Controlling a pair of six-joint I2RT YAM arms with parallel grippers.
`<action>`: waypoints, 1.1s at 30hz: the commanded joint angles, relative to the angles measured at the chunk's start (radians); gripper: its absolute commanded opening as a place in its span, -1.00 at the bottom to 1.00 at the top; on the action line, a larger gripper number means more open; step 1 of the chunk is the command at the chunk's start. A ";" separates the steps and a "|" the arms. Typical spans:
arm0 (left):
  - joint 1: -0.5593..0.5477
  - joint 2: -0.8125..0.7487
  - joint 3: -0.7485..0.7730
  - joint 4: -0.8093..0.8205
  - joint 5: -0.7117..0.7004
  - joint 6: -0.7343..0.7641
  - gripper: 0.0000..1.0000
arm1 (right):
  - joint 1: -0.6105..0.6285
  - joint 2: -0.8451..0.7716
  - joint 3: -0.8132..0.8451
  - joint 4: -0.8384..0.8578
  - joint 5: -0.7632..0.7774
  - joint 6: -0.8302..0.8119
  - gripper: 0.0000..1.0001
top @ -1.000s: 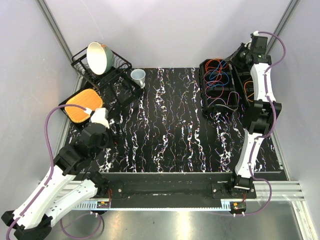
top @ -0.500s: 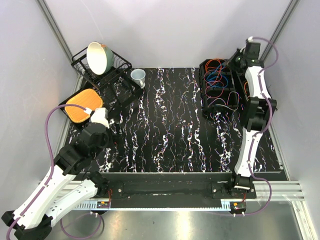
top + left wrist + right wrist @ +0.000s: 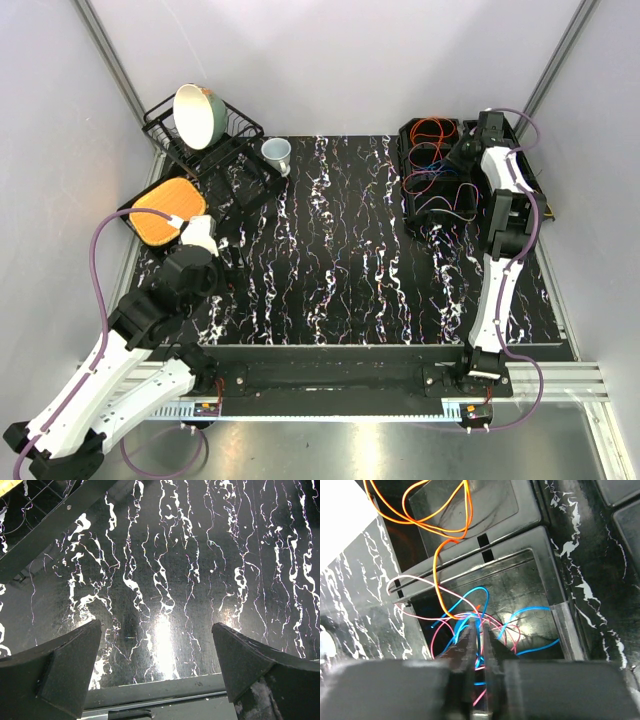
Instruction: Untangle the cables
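Several cables [image 3: 462, 616] lie knotted in the black tray [image 3: 515, 575] at the far right of the table [image 3: 330, 250]. Blue and pink strands cross in one compartment, and an orange loop [image 3: 434, 565] trails in from its neighbour. We judge untangling partly done, with some strands yet to be separated. The right gripper [image 3: 478, 630] sits clenched amid the knot; whether it pinches a strand we cannot tell. The left gripper [image 3: 155, 630] hangs spread wide, well apart. The dish rack [image 3: 240, 130] holds a bowl [image 3: 195, 115].

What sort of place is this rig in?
Probably a lab test cell, not a kitchen: plain white enclosure walls, a marbled black table, and staged props like a dish rack and a tray of cables.
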 commanded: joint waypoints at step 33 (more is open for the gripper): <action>0.017 0.023 0.006 0.038 -0.037 0.010 0.92 | 0.118 -1.054 -0.901 0.305 -0.024 0.019 0.99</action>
